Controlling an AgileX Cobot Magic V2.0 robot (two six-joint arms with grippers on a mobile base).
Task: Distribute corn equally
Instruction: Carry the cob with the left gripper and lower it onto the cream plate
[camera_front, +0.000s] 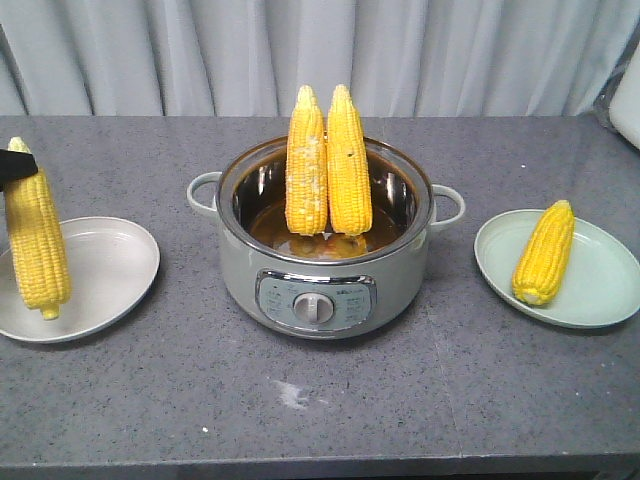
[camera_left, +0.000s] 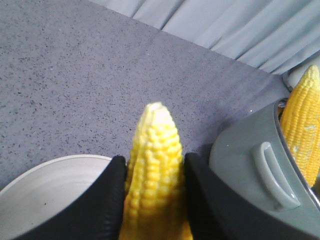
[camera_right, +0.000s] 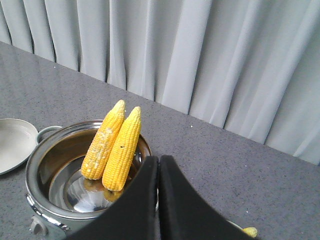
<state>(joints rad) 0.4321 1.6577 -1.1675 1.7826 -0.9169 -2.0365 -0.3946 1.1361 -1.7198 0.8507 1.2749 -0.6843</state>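
Exterior front-facing view is showing your left gripper (camera_front: 14, 166) clamping the held cob (camera_front: 37, 240), axis near-vertical, point up, over the left plate (camera_front: 110, 270); releasing high is risking a roll-off. Two cobs (camera_front: 349, 165) are standing tips-up in the electric pot (camera_front: 320, 285). The fourth cob (camera_front: 544, 252) is lying on the right plate (camera_front: 600, 295), tip rearward. Your right gripper (camera_right: 158, 200) is hovering clenched, empty.

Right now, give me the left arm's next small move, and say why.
Probably lower it and lay the cob on the left plate: the left end effector grips that cob upright over the plate, which holds no corn, while the right plate already has one.
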